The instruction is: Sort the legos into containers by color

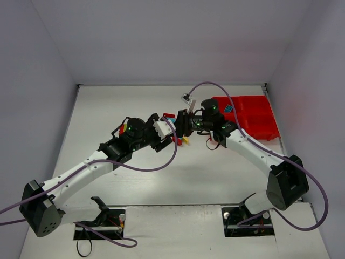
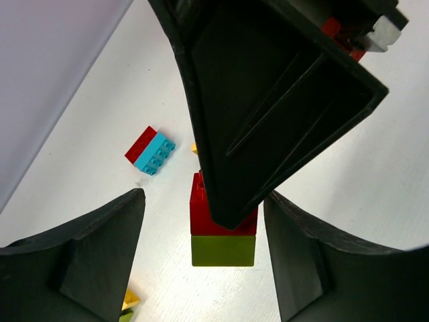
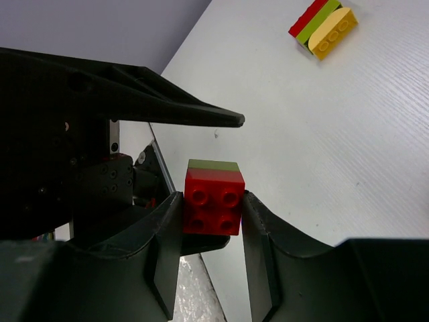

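Right gripper [image 3: 213, 216] pinches red-and-green lego stack [image 3: 214, 194]; left gripper [image 2: 204, 225] spread around it; both arms reach inward.

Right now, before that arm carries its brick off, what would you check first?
1. Grip: right gripper presses both sides of the red brick: ok.
2. Release: left gripper open, clear of the stack: ok.
3. Colours separated: green brick joined to the red brick: not ok.
4. Destination: red tray in sight near the right gripper: ok.
5. Lift: stack off the table: ok.
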Robot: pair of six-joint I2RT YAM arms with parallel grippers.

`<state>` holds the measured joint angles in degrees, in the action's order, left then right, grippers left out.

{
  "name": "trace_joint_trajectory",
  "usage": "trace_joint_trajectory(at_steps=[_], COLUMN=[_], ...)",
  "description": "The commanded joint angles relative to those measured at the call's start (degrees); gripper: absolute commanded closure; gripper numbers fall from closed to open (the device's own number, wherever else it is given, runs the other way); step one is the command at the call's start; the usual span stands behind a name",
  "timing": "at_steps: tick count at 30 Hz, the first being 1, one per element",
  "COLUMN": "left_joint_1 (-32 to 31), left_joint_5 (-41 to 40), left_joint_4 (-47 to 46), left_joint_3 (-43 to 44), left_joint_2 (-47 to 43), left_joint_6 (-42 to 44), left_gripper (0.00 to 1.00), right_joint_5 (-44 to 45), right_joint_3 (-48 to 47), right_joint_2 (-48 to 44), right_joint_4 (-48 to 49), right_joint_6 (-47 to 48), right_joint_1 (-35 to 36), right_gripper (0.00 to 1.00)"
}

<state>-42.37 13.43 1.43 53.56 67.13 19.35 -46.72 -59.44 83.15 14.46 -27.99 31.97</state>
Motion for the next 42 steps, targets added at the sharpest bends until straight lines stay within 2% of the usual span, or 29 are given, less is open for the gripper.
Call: trace_joint_trajectory(at_steps=[1,12,26,32,38,39,40,42], left_joint_1=[0.0,0.0,0.0,0.0,0.0,0.0,0.0,0.0], left_joint_5=[-0.9,-2.4,1.2,2.6,2.4,2.5,2.5,2.5], left_joint_4=[-2.1,-1.8,-3.9,-4.5,-5.3,-5.5,-5.4,-5.4], left_joint_3=[2.2,1.3,1.1,1.3,1.1,1.0,1.1,1.0], left_joint_2=[-1.0,-0.9,-0.6,-0.1,-0.1,-0.1,0.0,0.1], left_joint_6=[1.1,3.5,0.8,-0.4,-1.1,-1.0,-1.1,-1.1], left_gripper=[0.35,0.34,0.36,0.41,0.55,0.59,0.68,0.74], right_joint_5=[-0.2,-1.7,-2.1,-2.1,-2.4,-2.4,-2.4,-2.3], right_joint_3=[-1.5,-1.4,-0.8,-0.1,0.3,0.3,0.4,0.5], right_joint_2=[-3.5,-5.6,-5.6,-5.5,-5.5,-5.4,-5.5,-5.5], right_joint_4=[1.9,1.2,1.6,2.7,3.1,3.2,3.3,3.3], right_joint_6=[1.4,1.0,0.1,-0.6,-0.8,-0.8,-0.8,-0.8], right_joint_1=[-0.4,-3.0,-2.8,-2.8,-2.7,-2.7,-2.7,-2.7], right_gripper=[1.00,1.00,1.00,1.00,1.00,1.00,1.00,1.00])
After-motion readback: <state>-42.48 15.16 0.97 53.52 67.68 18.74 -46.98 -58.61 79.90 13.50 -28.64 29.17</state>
